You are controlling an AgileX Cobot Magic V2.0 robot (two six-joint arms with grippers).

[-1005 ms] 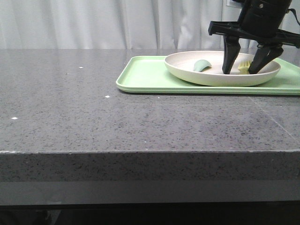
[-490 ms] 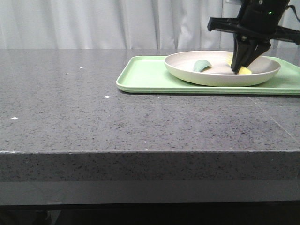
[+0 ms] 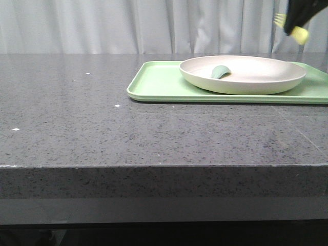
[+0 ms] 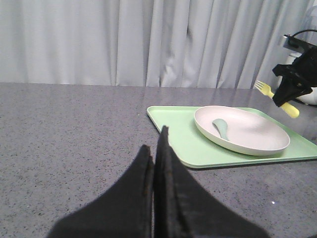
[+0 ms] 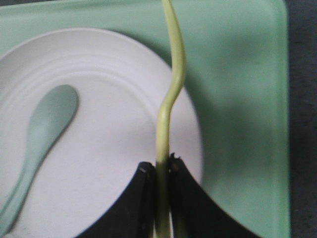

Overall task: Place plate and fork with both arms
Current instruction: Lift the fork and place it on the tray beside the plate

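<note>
The cream-white plate sits on the light-green tray at the table's right, and shows in the left wrist view and the right wrist view. My right gripper is shut on the pale yellow fork and holds it in the air above the plate's right side. In the right wrist view the fork runs out from between the fingers. The fork also shows in the left wrist view. My left gripper is shut and empty, high over the table left of the tray.
A grey-green spoon lies in the plate, also in the right wrist view. The tray lies on a grey speckled table. A pale curtain hangs behind.
My right gripper closed on the fork in the plate, then rose up and to the right with it. The plate and spoon stayed put.
</note>
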